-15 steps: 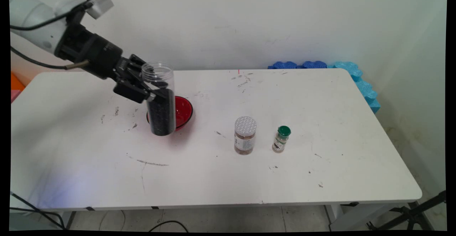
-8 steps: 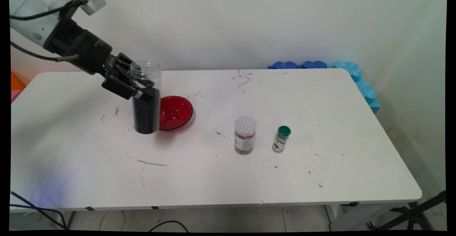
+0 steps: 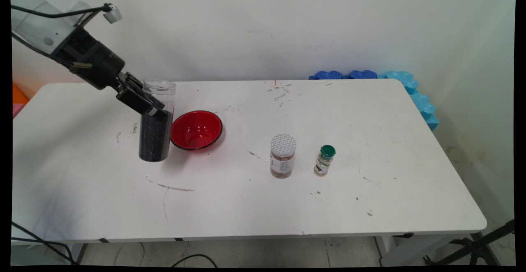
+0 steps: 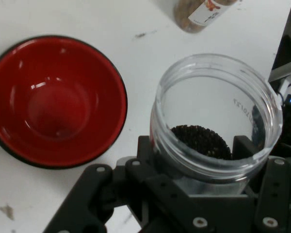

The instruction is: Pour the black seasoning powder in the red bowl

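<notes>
Upright, open jar (image 3: 156, 120) of black grains gripped; red bowl (image 3: 196, 130) beside.

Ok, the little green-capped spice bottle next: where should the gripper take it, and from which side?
Grip the green-capped spice bottle around its body just below the cap, coming from the near or right side. It stands upright, and the foil-lidded jar sits close on its left.

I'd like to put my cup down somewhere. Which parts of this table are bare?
Bare: the table front strip, and right of the green-capped bottle. Crowded: the gripper holding the open jar beside the red bowl; the foil-topped jar stands mid-table.
</notes>
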Available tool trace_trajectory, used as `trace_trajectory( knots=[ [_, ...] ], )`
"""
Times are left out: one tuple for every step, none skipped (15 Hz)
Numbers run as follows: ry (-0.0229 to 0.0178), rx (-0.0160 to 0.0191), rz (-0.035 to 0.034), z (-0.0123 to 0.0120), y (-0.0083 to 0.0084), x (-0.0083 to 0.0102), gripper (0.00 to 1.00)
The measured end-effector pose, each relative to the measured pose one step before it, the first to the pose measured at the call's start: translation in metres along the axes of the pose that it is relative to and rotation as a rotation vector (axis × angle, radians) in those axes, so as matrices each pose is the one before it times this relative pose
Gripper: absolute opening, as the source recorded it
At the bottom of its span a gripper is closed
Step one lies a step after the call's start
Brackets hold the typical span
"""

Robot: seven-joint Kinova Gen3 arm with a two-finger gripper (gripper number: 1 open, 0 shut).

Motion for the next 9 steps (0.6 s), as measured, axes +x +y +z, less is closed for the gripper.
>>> trace_trajectory(
  knots=[
    [-0.00465, -0.00620, -0.01698, 0.00115, -0.00125, -0.00025, 0.00],
    [-0.00776, -0.01036, -0.02733, 0.00217, -0.00225, -0.00013, 0.00],
    [-0.00695, -0.00746, -0.02311, 0.00188, -0.00229, -0.00048, 0.00],
    [-0.00793, -0.00748, -0.02879, 0.00222, -0.00284, -0.00060, 0.00],
    [-0.00665, -0.00552, -0.02543, 0.00208, -0.00258, -0.00030, 0.00],
    [-0.00623, -0.00662, -0.02994, 0.00289, -0.00314, 0.00042, 0.00],
    [-0.00577, -0.00686, -0.02674, 0.00306, -0.00306, 0.00062, 0.00],
    [-0.00639, -0.00732, -0.02271, 0.00333, -0.00306, 0.00127, 0.00],
    [-0.00519, -0.00607, -0.01842, 0.00279, -0.00255, 0.00105, 0.00]
  ],
)
